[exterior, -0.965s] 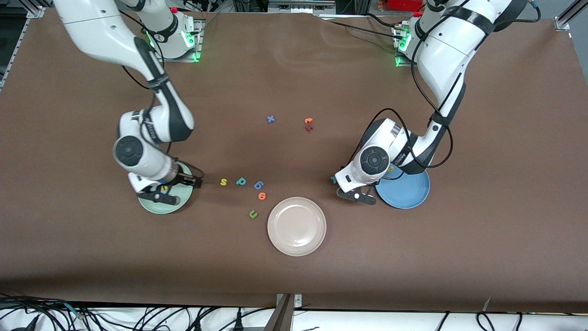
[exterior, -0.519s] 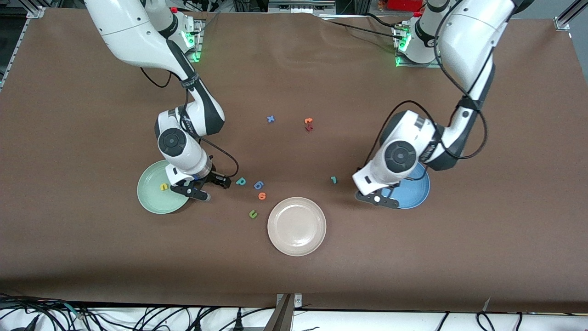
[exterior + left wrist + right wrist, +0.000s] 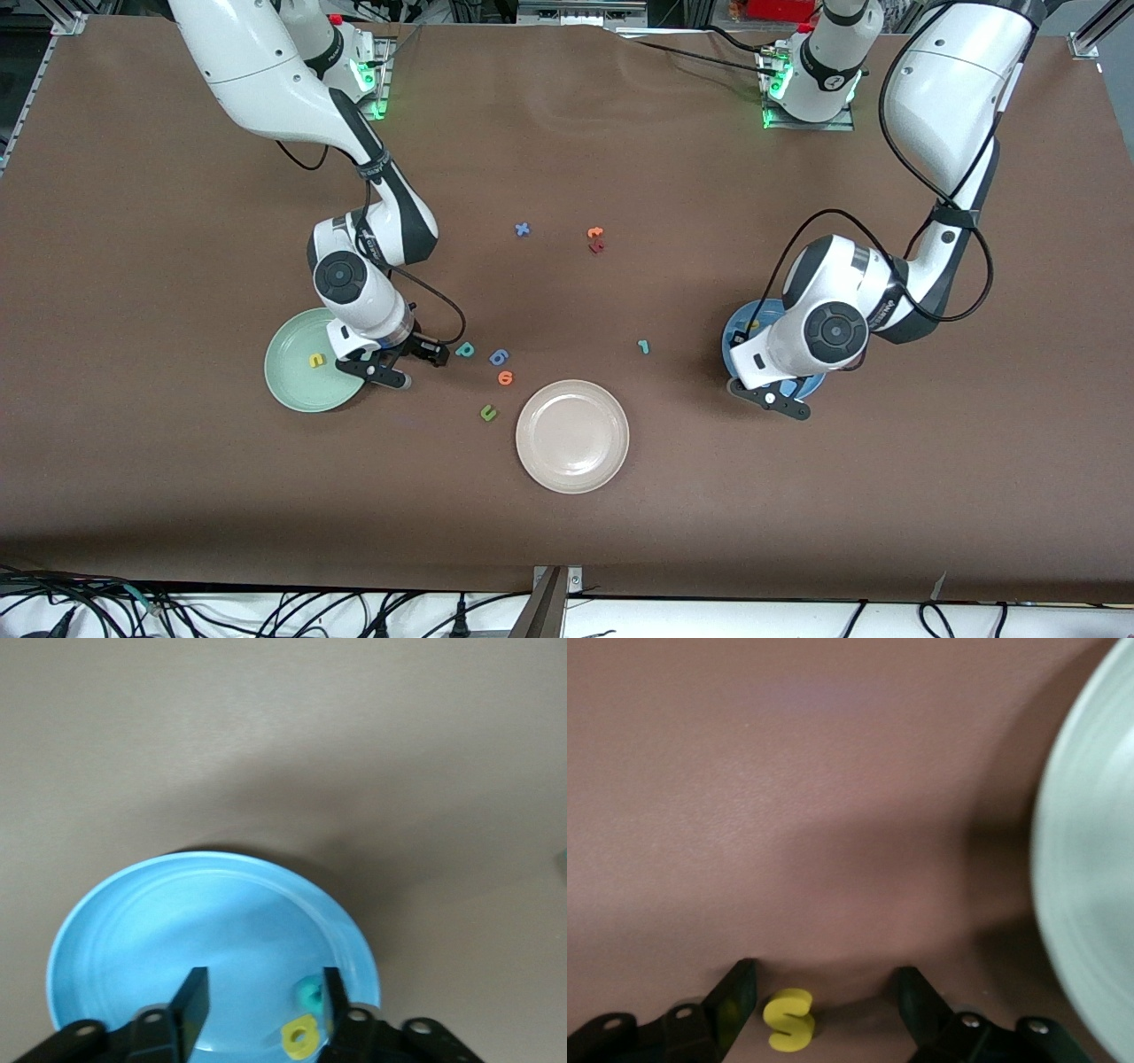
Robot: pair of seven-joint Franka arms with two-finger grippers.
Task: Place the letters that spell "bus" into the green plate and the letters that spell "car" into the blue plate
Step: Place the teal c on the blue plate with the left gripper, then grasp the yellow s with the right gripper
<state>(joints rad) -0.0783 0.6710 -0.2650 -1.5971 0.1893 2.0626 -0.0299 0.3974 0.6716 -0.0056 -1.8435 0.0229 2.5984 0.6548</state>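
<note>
**Two letters in the blue plate, one in the green**

The blue plate (image 3: pixel 802 387) held a yellow "a" (image 3: pixel 299 1035) and a teal "c" (image 3: pixel 309 994), lying just beside each other near the rim. The left gripper (image 3: pixel 261 1005) hung over that plate with its fingers (image 3: pixel 191 997) apart; the two letters lay next to one finger and nothing was gripped between them. The teal "r" (image 3: pixel 644 346) lay on the table, apart from the blue plate on the side toward the right arm's end of the table.

The green plate (image 3: pixel 292 372) held one letter, the yellow "u" (image 3: pixel 316 360). The right gripper (image 3: pixel 824 1001) was low over the table just beside the green plate, on its side toward the left arm's end. Its fingers (image 3: pixel 735 997) stood open on either side of the yellow "s" (image 3: pixel 788 1020), which lay on the table close to one of them; I could not tell whether it touched. The teal "b" (image 3: pixel 464 350) lay on the table a little farther from the green plate than that gripper.

The beige plate (image 3: pixel 572 435) sat nearer the front camera than the green plate and had nothing in it. A blue "6" (image 3: pixel 499 356), an orange "6" (image 3: pixel 505 377) and a dark green "u" (image 3: pixel 487 412) lay on the table between the green plate and the beige one.
</note>
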